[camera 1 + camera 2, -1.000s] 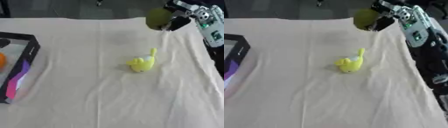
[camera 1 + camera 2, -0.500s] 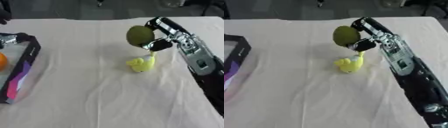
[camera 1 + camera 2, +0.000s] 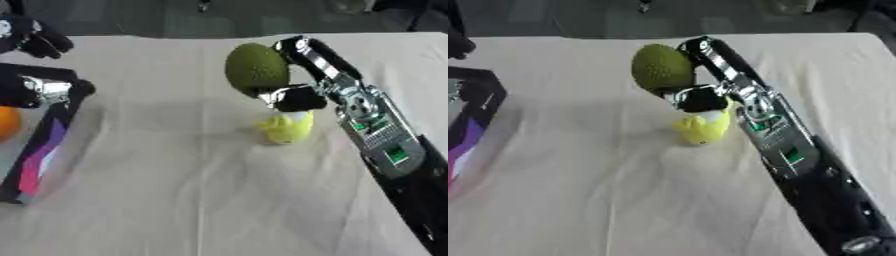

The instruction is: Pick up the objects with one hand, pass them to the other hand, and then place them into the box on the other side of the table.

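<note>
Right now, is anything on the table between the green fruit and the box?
Nothing visible. The right robot hand holds the green fruit above the yellow toy; bare cloth runs left to the box, where the left robot hand is moving in.

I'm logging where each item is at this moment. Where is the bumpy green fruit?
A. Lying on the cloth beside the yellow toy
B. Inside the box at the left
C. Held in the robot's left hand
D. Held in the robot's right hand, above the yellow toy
D: the right hand has its fingers curled round the green fruit, holding it off the cloth just above the yellow toy, well away from the box.
</note>
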You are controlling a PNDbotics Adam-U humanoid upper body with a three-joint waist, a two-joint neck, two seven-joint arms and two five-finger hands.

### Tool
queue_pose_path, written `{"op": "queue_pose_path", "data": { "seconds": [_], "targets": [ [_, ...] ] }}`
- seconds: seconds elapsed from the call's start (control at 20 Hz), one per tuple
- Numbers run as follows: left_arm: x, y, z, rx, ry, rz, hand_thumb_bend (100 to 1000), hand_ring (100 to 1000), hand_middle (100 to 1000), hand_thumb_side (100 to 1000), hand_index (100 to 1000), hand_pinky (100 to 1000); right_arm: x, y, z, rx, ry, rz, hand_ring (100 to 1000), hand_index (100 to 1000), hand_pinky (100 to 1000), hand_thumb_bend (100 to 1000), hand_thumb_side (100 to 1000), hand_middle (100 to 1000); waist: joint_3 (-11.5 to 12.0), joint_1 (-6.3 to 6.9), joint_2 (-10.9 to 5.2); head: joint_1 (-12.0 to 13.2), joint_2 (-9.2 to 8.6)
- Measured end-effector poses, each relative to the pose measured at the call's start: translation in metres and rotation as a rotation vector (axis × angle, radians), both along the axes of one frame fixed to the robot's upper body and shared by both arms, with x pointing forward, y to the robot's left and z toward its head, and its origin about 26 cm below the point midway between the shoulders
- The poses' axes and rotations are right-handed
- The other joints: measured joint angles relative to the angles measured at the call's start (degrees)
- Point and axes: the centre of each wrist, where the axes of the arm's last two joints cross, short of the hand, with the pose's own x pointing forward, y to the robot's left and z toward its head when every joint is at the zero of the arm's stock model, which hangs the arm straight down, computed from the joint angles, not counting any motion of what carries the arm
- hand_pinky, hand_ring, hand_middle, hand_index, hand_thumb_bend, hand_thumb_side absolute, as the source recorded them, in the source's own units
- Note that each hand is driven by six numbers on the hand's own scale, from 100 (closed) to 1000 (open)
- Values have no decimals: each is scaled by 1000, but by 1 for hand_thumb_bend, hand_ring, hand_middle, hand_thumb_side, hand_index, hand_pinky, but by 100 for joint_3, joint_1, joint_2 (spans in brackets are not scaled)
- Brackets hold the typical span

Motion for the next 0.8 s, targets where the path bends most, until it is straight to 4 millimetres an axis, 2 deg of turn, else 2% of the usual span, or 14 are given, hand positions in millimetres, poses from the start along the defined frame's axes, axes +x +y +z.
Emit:
{"op": "queue_pose_path", "data": {
  "seconds": [0.3, 0.6, 0.65, 0.7, 0.8],
  "targets": [
    [-1, -10, -2, 45, 29, -50, 674, 714, 688, 488, 744, 792, -15, 25, -8, 62, 62, 87, 620, 544, 787, 272, 100, 477, 16, 0, -11, 39, 1],
    [-5, -37, 6, 105, -21, -141, 787, 759, 775, 407, 814, 804, -19, 42, -11, 81, 143, 215, 622, 545, 790, 285, 100, 479, 54, 0, -48, 93, -7],
    [-6, -41, 8, 116, -35, -151, 797, 762, 778, 400, 816, 804, -19, 45, -11, 80, 155, 233, 622, 546, 790, 383, 100, 477, 66, 0, -48, 102, -8],
    [-7, -45, 9, 129, -51, -162, 813, 763, 778, 384, 818, 802, -19, 47, -11, 76, 165, 250, 622, 546, 790, 289, 100, 480, 80, 0, -48, 106, -8],
    [-11, -54, 13, 156, -91, -191, 833, 765, 776, 351, 820, 798, -20, 51, -13, 58, 183, 281, 622, 547, 789, 285, 100, 481, 86, 0, -48, 109, -9]
  ]
}}
